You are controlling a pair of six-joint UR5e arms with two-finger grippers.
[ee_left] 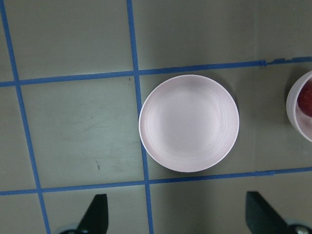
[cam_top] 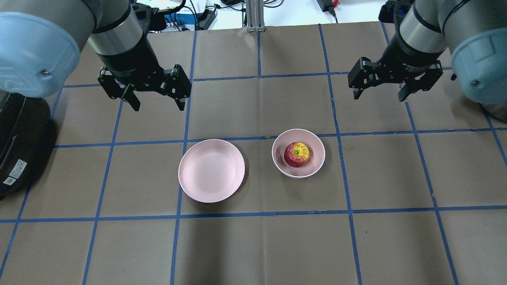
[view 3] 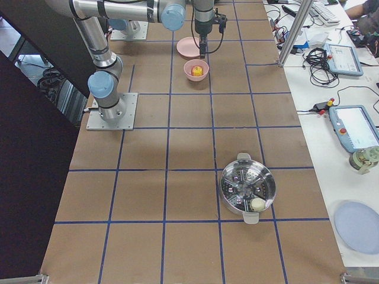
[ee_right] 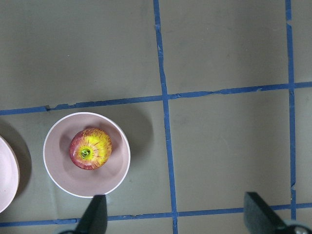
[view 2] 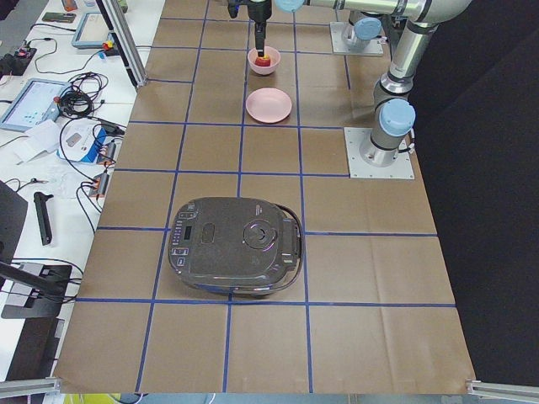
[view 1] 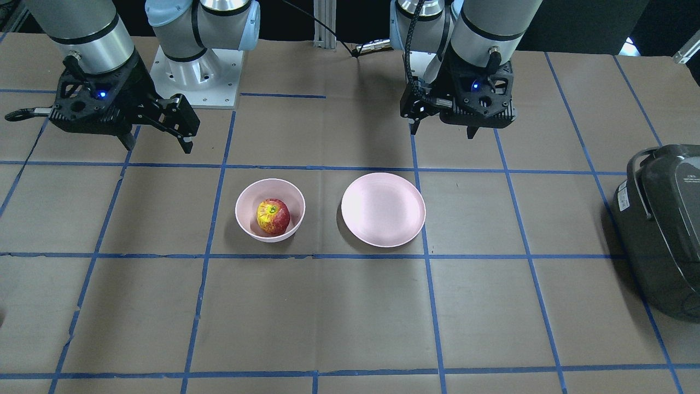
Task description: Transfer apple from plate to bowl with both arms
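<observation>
We log the apple [cam_top: 296,154] lying inside the bowl [cam_top: 319,147], stem dimple up, roughly in the middle. The plate [cam_top: 211,170] sits bare just beside the bowl on the surface [cam_top: 253,245], not touching it. The left tool [cam_top: 158,105] hangs above the surface beyond the plate, fingers apart and holding nothing. The right tool [cam_top: 378,96] hangs likewise beyond the bowl, fingers apart and empty. Both are well clear of the dishes. We judge the transfer complete as things lie. On handling, we expect the apple to be light for these tools, firm and stiff, with a smooth skin that may slip under a shallow pinch. Being round, it will roll if nudged, and a hard squeeze could bruise it. If we had to take it again, we would come from above and close across its widest girth, one finger either side of the dimple. We note the bowl's wall leaves similar room on every side.
</observation>
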